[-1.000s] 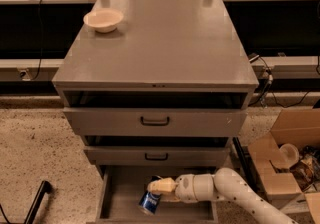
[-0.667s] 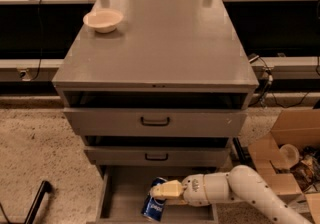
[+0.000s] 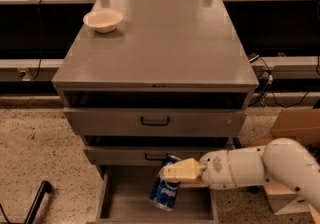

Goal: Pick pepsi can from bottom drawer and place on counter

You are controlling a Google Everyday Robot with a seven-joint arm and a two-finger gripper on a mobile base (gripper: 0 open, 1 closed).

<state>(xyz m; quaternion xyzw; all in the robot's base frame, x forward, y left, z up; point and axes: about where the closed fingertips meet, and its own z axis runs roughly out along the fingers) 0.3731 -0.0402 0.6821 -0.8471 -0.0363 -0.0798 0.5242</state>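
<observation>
The pepsi can point(image 3: 165, 191) is blue with white lettering and hangs tilted above the open bottom drawer point(image 3: 130, 198), clear of its grey floor. My gripper point(image 3: 172, 173) comes in from the right on a white arm and is shut on the can's upper part, its cream fingers point(image 3: 182, 170) clamped around it. The can's top sits just in front of the middle drawer's front. The counter point(image 3: 165, 43) is the wide grey cabinet top above.
A white bowl point(image 3: 103, 20) sits at the counter's back left corner. The two upper drawers point(image 3: 155, 120) with black handles are slightly open. Cardboard boxes point(image 3: 295, 128) stand on the speckled floor to the right. A black leg point(image 3: 35, 203) lies at the lower left.
The can has risen from the drawer floor, held in my gripper, and now hangs higher, near the middle drawer's front. My arm has lifted and drawn back to the right.
</observation>
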